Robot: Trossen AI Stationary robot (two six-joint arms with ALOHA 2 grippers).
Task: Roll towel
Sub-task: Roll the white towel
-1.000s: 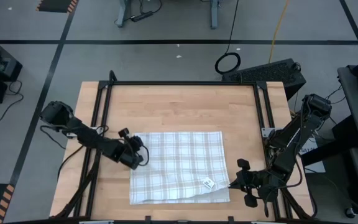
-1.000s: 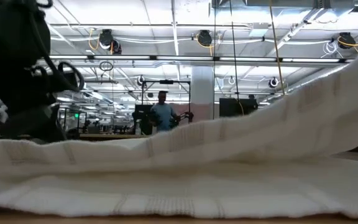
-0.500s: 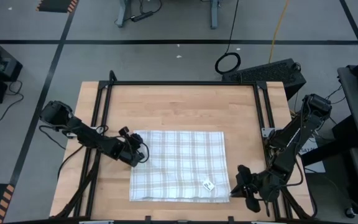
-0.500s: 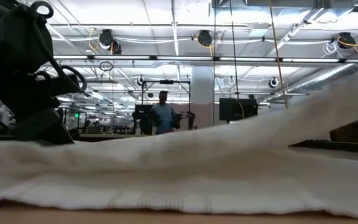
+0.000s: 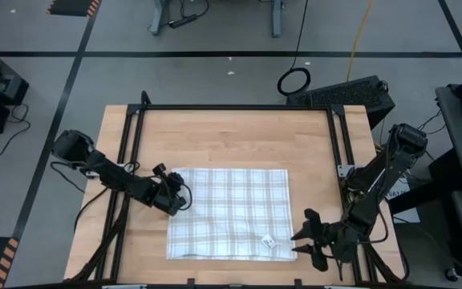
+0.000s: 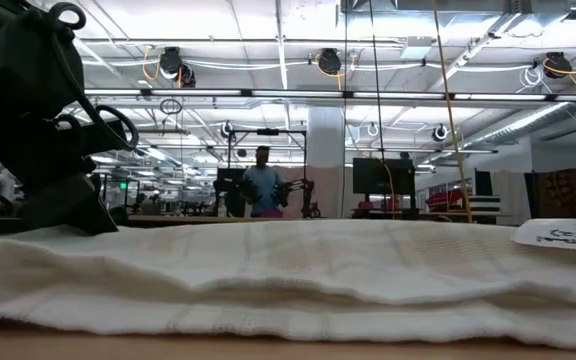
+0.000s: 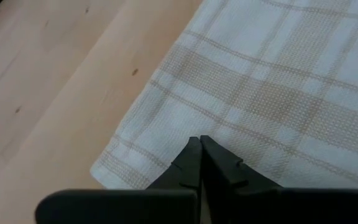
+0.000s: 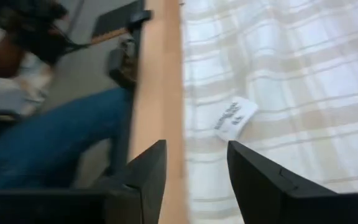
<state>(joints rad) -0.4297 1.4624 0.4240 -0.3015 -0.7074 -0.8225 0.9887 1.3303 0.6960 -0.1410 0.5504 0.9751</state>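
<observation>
Left jaws shut, right jaws parted; towel (image 5: 229, 213) flat, far edge in view.

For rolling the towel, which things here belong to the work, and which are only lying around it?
Belong to the work:
- towel, spread flat on the table
- left hand, shut at the towel's corner
- right hand, open beside the towel's edge

Only lying around:
- black cable coil on the floor
- person far behind

Both arms low over the table, one at each side.
Left gripper (image 5: 180, 201): fingers pressed together, left of centre. Right gripper (image 5: 299, 242): fingers parted, near-right corner, arm folded back along the right edge.
</observation>
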